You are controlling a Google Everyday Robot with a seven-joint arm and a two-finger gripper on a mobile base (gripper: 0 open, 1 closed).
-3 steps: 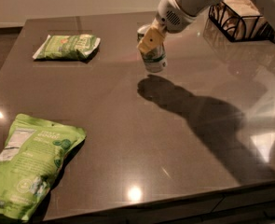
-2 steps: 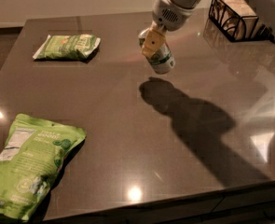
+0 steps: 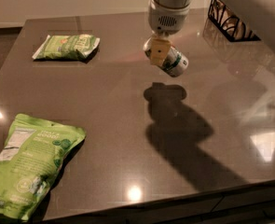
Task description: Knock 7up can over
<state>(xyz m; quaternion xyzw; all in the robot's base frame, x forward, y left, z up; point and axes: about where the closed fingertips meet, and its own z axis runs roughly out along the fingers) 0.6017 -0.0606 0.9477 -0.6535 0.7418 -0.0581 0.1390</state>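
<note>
7up can (image 3: 174,62) tipped further than before, clamped in gripper (image 3: 159,52), raised off table (image 3: 104,120).

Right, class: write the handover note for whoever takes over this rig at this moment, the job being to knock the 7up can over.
Gripper: above the far middle of the table, shut on the top end of the 7up can.
7up can: steeply tilted, base pointing right, apparently lifted off the table; its shadow lies apart below it.
Done: can grasped and tipped.
Left: can is not yet lying on the table. Probably lower or release it so it ends on its side, then withdraw.
</note>
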